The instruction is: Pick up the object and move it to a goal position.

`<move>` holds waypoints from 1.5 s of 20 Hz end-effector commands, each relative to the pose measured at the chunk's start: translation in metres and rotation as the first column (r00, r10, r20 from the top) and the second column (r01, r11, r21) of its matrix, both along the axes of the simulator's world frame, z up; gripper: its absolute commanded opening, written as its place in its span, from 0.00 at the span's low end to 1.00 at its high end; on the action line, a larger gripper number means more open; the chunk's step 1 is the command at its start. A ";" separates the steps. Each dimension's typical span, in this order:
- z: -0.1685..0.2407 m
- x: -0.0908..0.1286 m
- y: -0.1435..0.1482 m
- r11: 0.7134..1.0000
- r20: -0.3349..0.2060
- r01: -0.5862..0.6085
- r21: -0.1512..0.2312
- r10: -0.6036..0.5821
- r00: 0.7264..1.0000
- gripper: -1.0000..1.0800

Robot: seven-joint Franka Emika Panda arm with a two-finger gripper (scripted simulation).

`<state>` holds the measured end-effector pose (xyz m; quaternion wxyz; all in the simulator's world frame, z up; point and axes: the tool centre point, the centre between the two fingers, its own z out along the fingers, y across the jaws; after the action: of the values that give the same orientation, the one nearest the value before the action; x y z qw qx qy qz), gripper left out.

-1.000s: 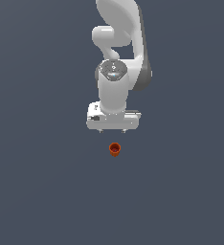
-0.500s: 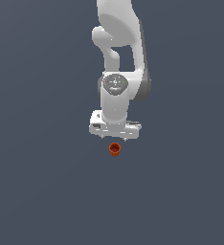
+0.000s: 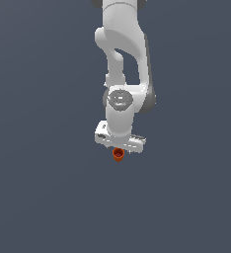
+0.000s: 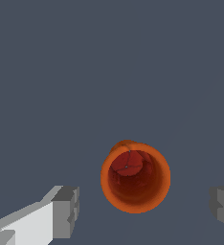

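My jaws [image 4: 142, 206] stand wide apart over the grey table [image 4: 85, 72], one grey pad [image 4: 66, 211] on each side of the small orange-red cup [image 4: 135, 177], touching neither, while the cup stands upright just under me, its long axis vertical and its rimmed mouth opening up toward my wrist.

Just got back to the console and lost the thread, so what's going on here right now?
The single Panda arm has its gripper low over the small orange-red cup, which sits upright on the dark grey floor. In the wrist view the cup's open mouth lies between the two fingers, which are spread wide with clear space on both sides, so nothing is gripped. The cup is not yet picked up. No goal marker shows in either view.
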<state>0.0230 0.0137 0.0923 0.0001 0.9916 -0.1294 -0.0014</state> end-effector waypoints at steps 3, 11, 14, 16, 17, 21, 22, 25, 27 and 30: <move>-0.004 0.002 0.001 1.000 0.003 0.018 0.000 -0.018 1.000 0.96; -0.023 0.001 0.000 1.000 0.002 0.015 0.000 -0.015 1.000 0.96; -0.040 0.000 0.001 1.000 0.002 0.017 0.000 -0.017 1.000 0.96; -0.048 0.000 0.001 1.000 0.003 0.017 0.000 -0.017 1.000 0.96; -0.051 0.000 0.000 1.000 0.003 0.018 0.000 -0.018 1.000 0.96; -0.054 0.002 0.001 1.000 0.003 0.018 0.000 -0.018 1.000 0.96; -0.054 0.002 0.001 1.000 0.003 0.018 0.000 -0.018 1.000 0.00; -0.054 0.002 0.001 1.000 0.003 0.018 0.000 -0.018 1.000 0.00; -0.054 0.002 0.001 1.000 0.003 0.018 0.000 -0.018 1.000 0.00; -0.054 0.002 0.001 1.000 0.003 0.018 0.000 -0.018 1.000 0.00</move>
<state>0.0248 0.0146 0.0385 -0.0001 0.9904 -0.1380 0.0002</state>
